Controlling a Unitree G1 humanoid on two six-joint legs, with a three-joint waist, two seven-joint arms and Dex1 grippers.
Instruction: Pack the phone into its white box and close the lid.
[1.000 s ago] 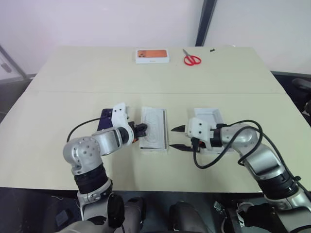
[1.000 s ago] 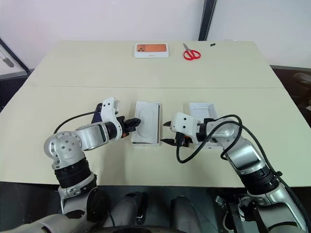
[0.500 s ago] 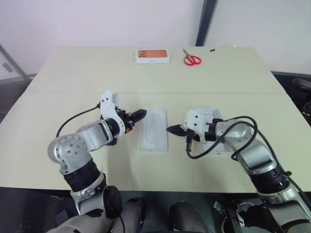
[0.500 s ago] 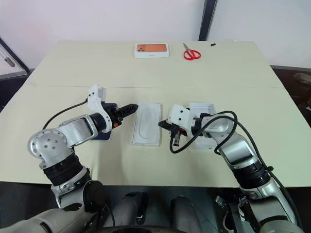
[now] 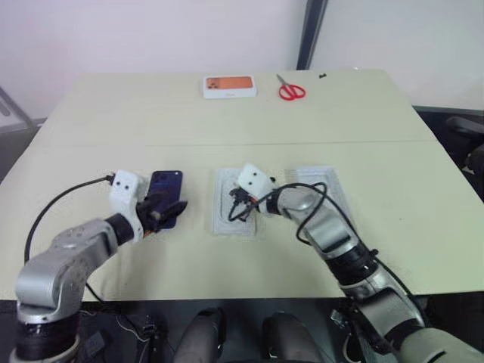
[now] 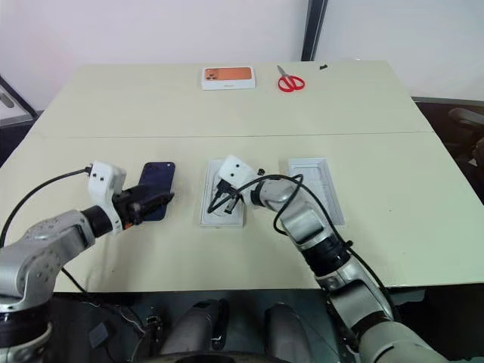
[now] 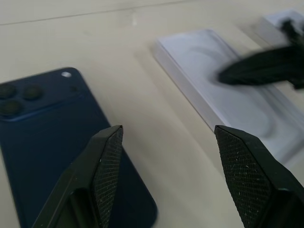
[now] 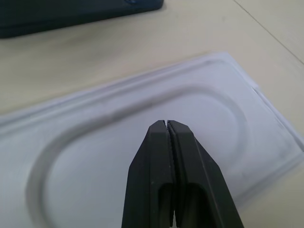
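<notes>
The phone [image 6: 155, 190] is seen lying camera side up on the table [image 6: 302, 106], just left of the flat white insert [image 5: 227, 218] with its oval outline. The left end effector [image 7: 166, 147] is held partly open and empty over the phone's near end. The right end effector [image 8: 167, 127] is pressed fully shut, holding nothing, its tip poised over the insert. A shallow white tray [image 6: 321, 185], either the box or the lid, is set just right of the insert. An orange-topped box [image 6: 228, 77] and red scissors [image 6: 288, 80] are left well beyond the insert.
</notes>
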